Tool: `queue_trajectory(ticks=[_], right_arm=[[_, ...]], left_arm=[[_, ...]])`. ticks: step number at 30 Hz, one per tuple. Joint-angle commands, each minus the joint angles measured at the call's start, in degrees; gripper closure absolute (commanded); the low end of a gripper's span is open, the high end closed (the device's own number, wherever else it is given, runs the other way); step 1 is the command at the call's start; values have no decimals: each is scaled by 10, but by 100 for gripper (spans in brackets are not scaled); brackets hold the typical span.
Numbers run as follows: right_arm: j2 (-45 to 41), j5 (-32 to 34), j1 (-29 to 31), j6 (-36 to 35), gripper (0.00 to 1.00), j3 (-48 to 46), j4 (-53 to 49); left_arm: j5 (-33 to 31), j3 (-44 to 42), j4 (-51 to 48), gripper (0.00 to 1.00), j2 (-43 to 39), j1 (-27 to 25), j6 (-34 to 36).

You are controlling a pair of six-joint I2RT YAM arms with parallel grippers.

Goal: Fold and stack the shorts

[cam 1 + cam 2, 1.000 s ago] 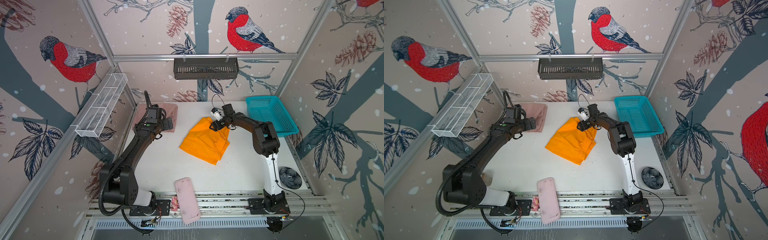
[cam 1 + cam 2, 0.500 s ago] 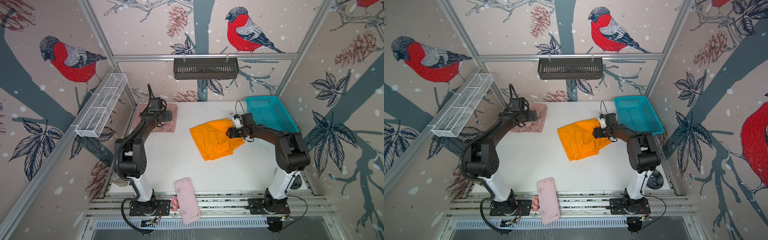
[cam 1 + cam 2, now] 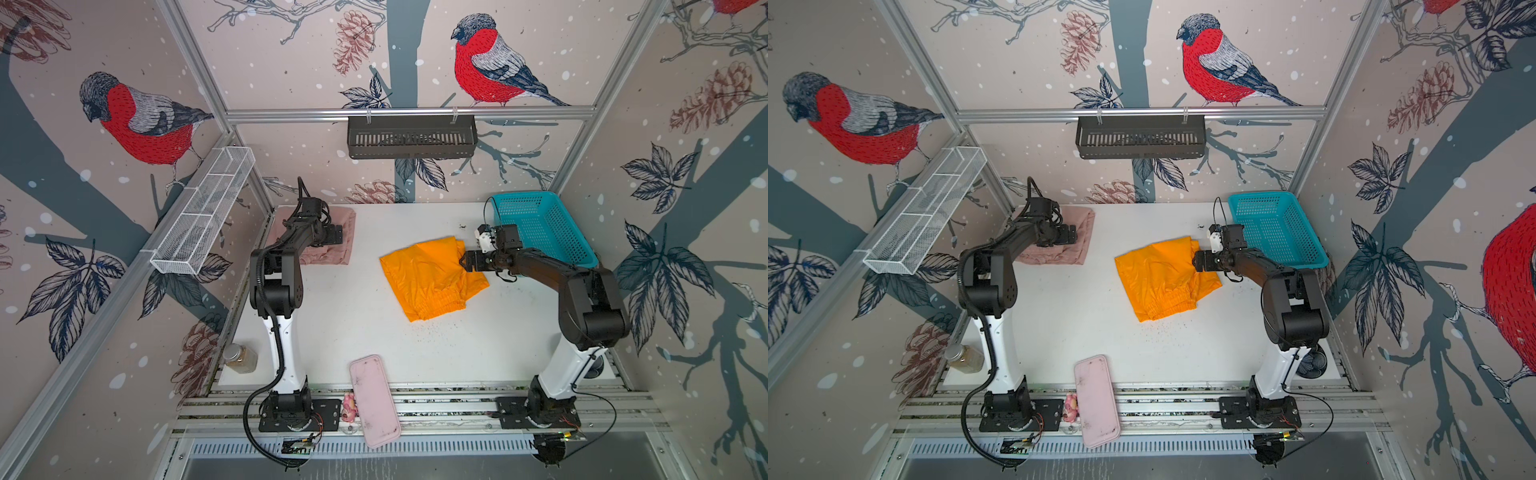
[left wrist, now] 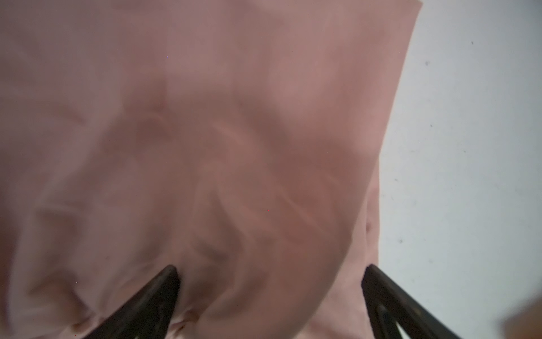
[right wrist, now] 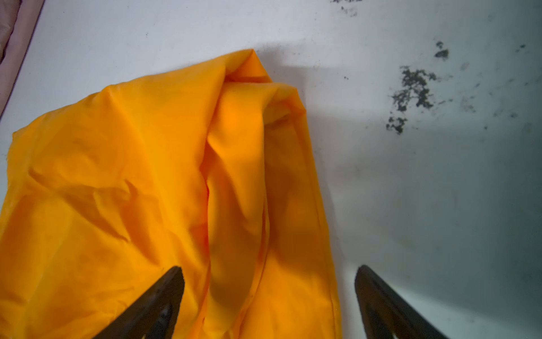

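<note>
Both top views, desk [image 3: 332, 332] read as a clock face. Orange shorts [image 3: 432, 282] lie rumpled just off centre toward 1 o'clock, w/ the elastic waist at their 5 o'clock edge. R end effector [image 3: 468, 262] sits low at the shorts' 2 o'clock edge. In the R wrist view it [image 5: 269, 267] has jaws spread wide. Orange cloth runs under & btwn the two fingers, nothing pinched.

Pink shorts [image 3: 332, 255] lie bunched in the desk's 10–11 o'clock corner, well apart from the orange pair. L end effector [image 3: 337, 235] hovers right over them, jaws also spread wide. The L wrist view [image 4: 269, 267] is blurry: pink cloth fills the gap btwn the fingers, contact can't be told.

Teal basket [image 3: 540, 232] at 2 o'clock, just beside the R arm. Pink tray [image 3: 374, 399] at 6 o'clock, overhanging the desk edge. Jar [image 3: 241, 359] at 8 o'clock. Dark crumbs [image 3: 432, 328] at the orange shorts' 6 o'clock.
</note>
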Motion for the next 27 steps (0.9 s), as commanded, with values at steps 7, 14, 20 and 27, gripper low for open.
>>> queue_trajectory(ticks=[7, 14, 20, 27], right_arm=[[49, -31, 2, -48, 0, 44, -19], [75, -61, -2, -38, 0, 47, -12], [86, -83, -9, -19, 0, 42, -14], [90, -105, -6, 15, 6, 23, -8]], left_arm=[[97, -95, 18, 2, -29, 1, -47], [172, -205, 83, 2, -84, -7, -100], [154, -271, 89, 2, -139, -46, -101], [135, -333, 104, 2, -188, -72, -143]])
